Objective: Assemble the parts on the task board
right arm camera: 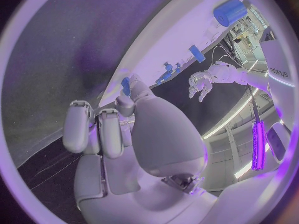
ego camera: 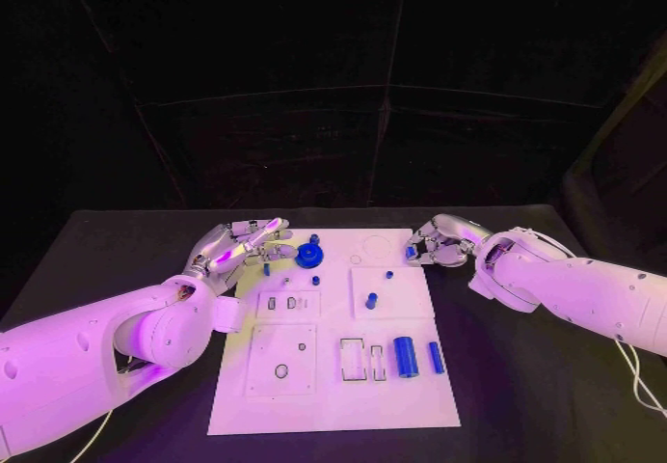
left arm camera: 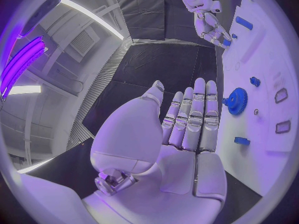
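- We are reading one bit of writing: dark lettering on the left arm's white casing in the right wrist view, too small and bent for us to make out.
- We are seeing one white board [ego camera: 333,386] lying mid-surface [ego camera: 528,386].
- We are counting on the board one blue gear [ego camera: 308,257] near its far left corner, one thick cylinder [ego camera: 406,356] and one slim rod [ego camera: 437,357] side by side at its near right, and one upright peg [ego camera: 371,301] near the middle; several more small blue bits are lying between, too tiny for us to count surely.
- We are holding our left hand [ego camera: 239,246] over the board's far left edge, just beside the gear, fingers [left arm camera: 194,115] straight, close together, holding nothing.
- We are keeping our right hand [ego camera: 442,241] at the board's far right edge, fingers [right arm camera: 102,129] curled, thumb and fingertip pinching a small blue part [right arm camera: 126,85].
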Controlling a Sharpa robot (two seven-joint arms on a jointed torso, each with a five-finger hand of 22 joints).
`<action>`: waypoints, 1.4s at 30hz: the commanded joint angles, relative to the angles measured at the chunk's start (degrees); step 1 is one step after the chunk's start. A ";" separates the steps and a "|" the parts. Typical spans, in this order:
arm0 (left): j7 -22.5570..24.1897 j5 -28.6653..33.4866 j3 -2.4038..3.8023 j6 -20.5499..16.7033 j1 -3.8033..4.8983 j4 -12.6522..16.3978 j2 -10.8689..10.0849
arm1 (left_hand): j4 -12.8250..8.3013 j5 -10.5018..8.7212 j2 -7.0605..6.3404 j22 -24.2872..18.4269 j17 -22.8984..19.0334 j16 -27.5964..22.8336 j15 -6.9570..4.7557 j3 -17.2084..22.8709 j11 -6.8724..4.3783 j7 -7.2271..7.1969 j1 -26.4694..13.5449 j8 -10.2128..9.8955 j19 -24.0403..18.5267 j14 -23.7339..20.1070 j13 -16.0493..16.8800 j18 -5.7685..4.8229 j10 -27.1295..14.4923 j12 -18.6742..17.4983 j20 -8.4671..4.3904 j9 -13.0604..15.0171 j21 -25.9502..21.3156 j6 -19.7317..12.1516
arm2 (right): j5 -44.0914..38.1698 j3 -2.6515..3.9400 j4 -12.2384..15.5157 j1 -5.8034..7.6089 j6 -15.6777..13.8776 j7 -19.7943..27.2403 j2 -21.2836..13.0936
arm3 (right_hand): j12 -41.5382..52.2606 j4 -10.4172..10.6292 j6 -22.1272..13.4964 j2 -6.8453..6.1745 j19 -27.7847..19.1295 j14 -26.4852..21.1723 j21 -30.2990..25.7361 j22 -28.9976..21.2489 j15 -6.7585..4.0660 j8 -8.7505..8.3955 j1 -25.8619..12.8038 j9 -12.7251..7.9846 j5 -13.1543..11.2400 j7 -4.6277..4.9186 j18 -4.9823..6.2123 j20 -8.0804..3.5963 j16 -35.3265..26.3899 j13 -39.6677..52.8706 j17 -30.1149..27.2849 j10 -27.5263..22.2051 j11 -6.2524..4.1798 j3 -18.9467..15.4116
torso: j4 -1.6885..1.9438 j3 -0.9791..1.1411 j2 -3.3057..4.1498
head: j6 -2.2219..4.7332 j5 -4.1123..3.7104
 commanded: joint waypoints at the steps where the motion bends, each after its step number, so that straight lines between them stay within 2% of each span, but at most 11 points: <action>1: 0.24 -0.26 0.05 0.75 0.06 0.01 0.02 | -0.31 0.12 0.04 -0.06 0.06 -0.32 -0.19 -0.03 -0.04 -0.04 0.49 0.04 0.22 0.13 -0.02 0.85 0.34 0.20 0.19 0.03 -0.31 0.41 | -0.48 0.02 -0.02 0.09 -0.96 -0.68 0.00 | 0.41 -0.18 0.66 0.87 0.26 3.60 0.39 0.12 -0.33 0.25 0.07 0.09 -0.68 -0.11 0.07 -0.29 0.37 0.06 2.59 0.23 -0.13 0.66 | 0.04 0.01 0.03 | -0.07 -0.05; 9: 0.17 -0.26 0.05 0.71 0.06 -0.08 0.00 | -0.31 0.12 0.04 -0.06 0.06 -0.32 -0.19 -0.03 -0.04 -0.04 0.49 0.04 0.22 0.13 -0.02 0.85 0.34 0.20 0.19 0.03 -0.31 0.41 | -0.63 0.03 0.53 0.09 -1.52 -0.45 -0.04 | 0.72 -0.53 2.13 1.00 0.41 3.64 0.51 0.38 -0.54 0.77 -0.17 0.24 -1.00 -0.53 0.02 -0.44 0.45 0.33 2.78 0.46 -0.43 1.63 | 0.02 0.03 0.03 | -0.12 -0.06; 14: 0.16 -0.26 0.05 0.66 0.06 -0.09 -0.04 | -0.38 0.13 0.07 -0.08 0.08 -0.36 -0.19 -0.02 -0.03 -0.02 0.51 0.02 0.24 0.15 -0.03 0.84 0.34 0.19 0.18 0.02 -0.33 0.41 | -0.19 0.04 1.88 0.09 -4.39 -1.04 -0.21 | 0.84 -0.28 2.82 0.90 0.44 3.63 0.53 0.45 -0.71 0.94 -1.19 0.27 -1.46 -0.77 0.01 -0.60 0.40 0.43 2.73 0.64 -0.61 1.95 | -0.02 0.05 0.03 | -0.20 0.06; 22: 0.16 -0.26 0.04 0.50 0.06 0.09 -0.02 | -0.38 0.13 0.07 -0.08 0.08 -0.36 -0.19 -0.02 -0.03 -0.02 0.51 0.02 0.24 0.15 -0.03 0.84 0.34 0.19 0.18 0.02 -0.33 0.41 | 0.56 0.10 7.86 0.17 -8.52 -5.93 -1.89 | 0.98 -0.11 3.00 1.12 0.79 3.64 0.78 1.02 -0.80 0.90 -1.78 0.23 -1.63 -0.87 -0.10 -0.70 0.38 0.55 2.73 0.84 -0.70 2.30 | 0.12 -0.09 -0.05 | -0.05 0.03; 26: 0.18 -0.26 0.04 0.43 0.06 0.26 -0.04 | -0.38 0.13 0.07 -0.08 0.08 -0.36 -0.19 -0.02 -0.03 -0.02 0.51 0.02 0.24 0.15 -0.03 0.84 0.34 0.19 0.18 0.02 -0.33 0.41 | -0.43 0.13 11.28 0.22 -9.54 -8.62 -2.03 | 0.85 0.02 3.06 1.06 0.78 3.61 0.77 0.97 -0.82 0.87 -2.18 0.21 -1.71 -0.90 -0.09 -0.73 0.30 0.44 2.60 0.82 -0.72 2.34 | 0.24 -0.03 0.00 | -0.12 0.07; 29: 0.21 -0.26 0.04 0.36 0.07 0.36 -0.08 | -0.38 0.13 0.07 -0.08 0.08 -0.36 -0.19 -0.02 -0.03 -0.02 0.51 0.02 0.24 0.15 -0.03 0.84 0.34 0.19 0.18 0.02 -0.33 0.41 | -1.79 0.15 13.21 0.25 -10.11 -10.34 -1.22 | 0.84 -0.02 3.57 0.94 0.68 3.57 0.69 0.79 -0.91 1.05 -2.42 0.28 -1.70 -1.10 -0.05 -0.80 0.17 0.45 2.38 0.86 -0.86 2.50 | 0.35 -0.17 -0.03 | -0.10 0.12; 31: 0.26 -0.26 0.05 0.32 0.08 0.43 -0.13 | -0.38 0.13 0.07 -0.08 0.08 -0.36 -0.19 -0.02 -0.03 -0.02 0.51 0.02 0.24 0.15 -0.03 0.84 0.34 0.19 0.18 0.02 -0.33 0.41 | -2.86 0.15 13.84 0.26 -9.78 -11.47 -0.38 | 0.80 -0.01 3.77 0.82 0.72 3.55 0.71 0.84 -0.96 1.10 -2.63 0.30 -1.72 -1.17 -0.06 -0.84 0.09 0.43 2.28 0.87 -0.91 2.53 | 0.32 -0.15 -0.05 | -0.08 0.36; 34: 0.34 -0.26 0.05 0.26 0.09 0.57 -0.23 | -0.44 0.13 0.10 -0.10 0.10 -0.39 -0.19 -0.01 -0.03 -0.03 0.56 0.00 0.25 0.15 -0.04 0.84 0.35 0.18 0.18 0.01 -0.34 0.42 | -5.08 0.15 14.68 0.27 -8.69 -13.36 1.30 | 0.64 0.09 3.81 0.67 0.78 3.51 0.74 0.92 -0.99 1.06 -2.97 0.27 -1.77 -1.17 -0.08 -0.88 -0.01 0.31 2.13 0.82 -0.93 2.50 | 0.59 -0.32 -0.10 | -0.42 0.67; 37: 0.39 -0.26 0.05 0.22 0.11 0.63 -0.29 | -0.44 0.13 0.10 -0.10 0.10 -0.39 -0.19 -0.01 -0.03 -0.03 0.56 0.00 0.25 0.15 -0.04 0.84 0.35 0.18 0.18 0.01 -0.34 0.42 | -6.84 0.15 15.22 0.27 -7.70 -14.83 2.49 | 0.61 0.15 3.85 0.64 0.78 3.50 0.75 0.92 -1.00 1.06 -3.12 0.27 -1.80 -1.18 -0.08 -0.89 -0.04 0.30 2.07 0.81 -0.94 2.51 | 0.61 -0.37 -0.08 | -0.78 1.30; 39: 0.42 -0.26 0.06 0.19 0.13 0.66 -0.34 | -0.44 0.13 0.10 -0.10 0.10 -0.39 -0.19 -0.01 -0.03 -0.03 0.56 0.00 0.25 0.15 -0.04 0.84 0.35 0.18 0.18 0.01 -0.34 0.42 | -8.29 0.14 15.55 0.27 -6.74 -16.15 3.63 | 0.43 0.27 3.91 0.64 0.77 3.49 0.73 0.89 -1.02 1.04 -3.40 0.26 -1.80 -1.20 -0.07 -0.92 -0.07 0.17 2.04 0.74 -0.95 2.53 | 0.39 -0.25 -0.07 | -1.04 1.90; 42: 0.43 -0.26 0.06 0.15 0.17 0.65 -0.42 | -0.47 0.13 0.11 -0.10 0.11 -0.40 -0.19 0.00 -0.03 -0.03 0.57 0.00 0.25 0.16 -0.04 0.84 0.35 0.18 0.17 0.01 -0.34 0.43 | -10.04 0.13 15.76 0.27 -5.70 -17.69 5.47 | 0.25 0.34 3.95 0.66 0.78 3.46 0.74 0.90 -1.03 1.03 -3.56 0.25 -1.75 -1.23 -0.08 -0.93 -0.16 0.04 1.90 0.66 -0.97 2.57 | 0.21 -0.21 -0.14 | -1.35 2.64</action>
